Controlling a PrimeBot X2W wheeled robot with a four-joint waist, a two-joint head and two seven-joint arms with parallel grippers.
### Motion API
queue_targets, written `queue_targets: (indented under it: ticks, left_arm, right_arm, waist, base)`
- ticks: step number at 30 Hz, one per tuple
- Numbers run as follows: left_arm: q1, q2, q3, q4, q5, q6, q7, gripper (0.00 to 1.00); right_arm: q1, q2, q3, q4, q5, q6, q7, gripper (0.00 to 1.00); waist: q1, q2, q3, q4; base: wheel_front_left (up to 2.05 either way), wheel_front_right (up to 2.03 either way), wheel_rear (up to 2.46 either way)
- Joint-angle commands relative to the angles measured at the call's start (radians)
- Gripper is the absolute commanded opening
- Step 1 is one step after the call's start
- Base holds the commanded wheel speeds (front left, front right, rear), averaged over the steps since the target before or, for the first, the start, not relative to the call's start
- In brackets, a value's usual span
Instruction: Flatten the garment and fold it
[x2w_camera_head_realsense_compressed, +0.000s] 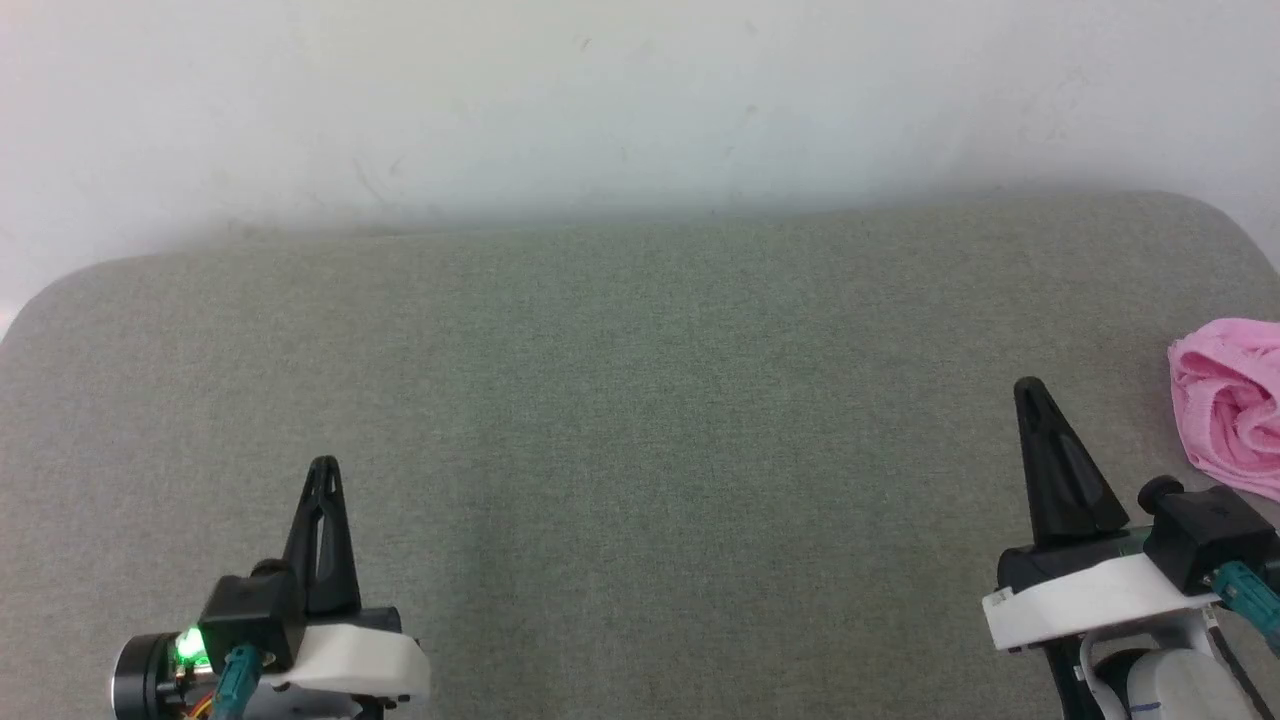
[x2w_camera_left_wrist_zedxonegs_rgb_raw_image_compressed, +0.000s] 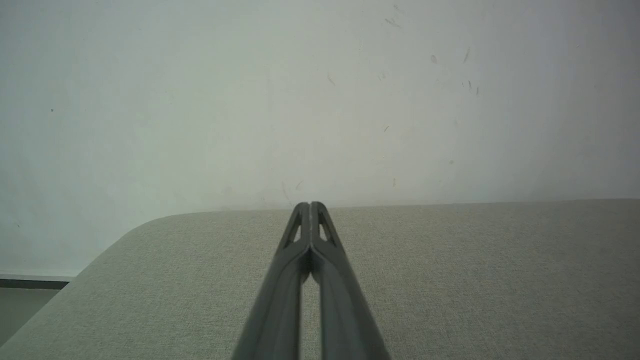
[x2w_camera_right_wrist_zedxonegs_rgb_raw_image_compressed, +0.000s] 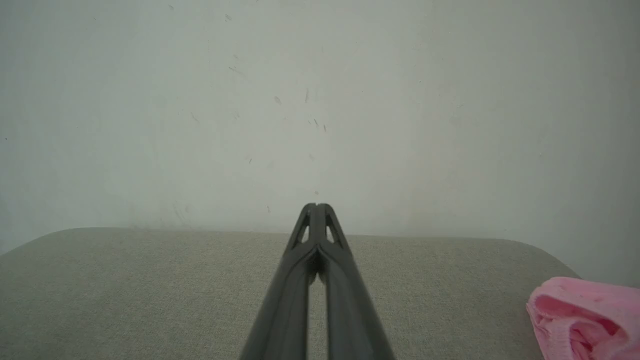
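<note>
the left claw (x2w_camera_head_realsense_compressed: 325, 466) sits at the lower left of the head view. its two dark fingers are pressed together into one point aimed up the frame, with nothing between them. a small green light (x2w_camera_head_realsense_compressed: 188, 645) glows on the wrist behind it. in the left wrist view the left claw (x2w_camera_left_wrist_zedxonegs_rgb_raw_image_compressed: 310, 206) rises from the bottom centre with its tips touching. only a thin slit shows lower down between the fingers, and it grips nothing.

the right claw (x2w_camera_head_realsense_compressed: 1028, 388) stands at the lower right of the head view, its tip higher in the frame than the left one. its fingers are also closed against each other and empty. the right wrist view shows the right claw (x2w_camera_right_wrist_zedxonegs_rgb_raw_image_compressed: 316, 207) the same way, tips met, with nothing caught.

the garment (x2w_camera_head_realsense_compressed: 1235, 400) lies at the right edge of the head view at mid height, partly cut off by the frame. it is a crumpled pink heap, unflattened, resting on the counter (x2w_camera_head_realsense_compressed: 640, 400). it is to the right of the right claw's fingers and apart from them. in the right wrist view the garment (x2w_camera_right_wrist_zedxonegs_rgb_raw_image_compressed: 585, 315) is in the lower right corner, bunched, with deeper pink hollows between its folds.

the counter is covered in grey-green cloth with rounded far corners. a scuffed white wall (x2w_camera_head_realsense_compressed: 640, 100) fills the upper part of each view.
</note>
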Motion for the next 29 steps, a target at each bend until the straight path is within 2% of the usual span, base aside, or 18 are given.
queue_targets:
  ticks: [1, 29]
  left_arm:
    - [-0.01, -0.005, 0.002, 0.004, 0.008, -0.01, 0.005, 0.0]
    - [-0.024, -0.016, 0.004, 0.012, 0.02, -0.042, 0.062, 0.0]
  right_arm:
    - [0.006, 0.002, -0.001, -0.001, -0.011, 0.0, 0.006, 0.0]
    - [0.013, 0.004, -0.001, -0.002, -0.044, -0.001, 0.063, 0.0]
  waist:
    - [0.0, 0.0, 0.0, 0.0]
    - [-0.0001, 0.0, -0.006, 0.001]
  base:
    - [0.0, 0.0, 0.0]
    - [0.0, 0.0, 0.0]
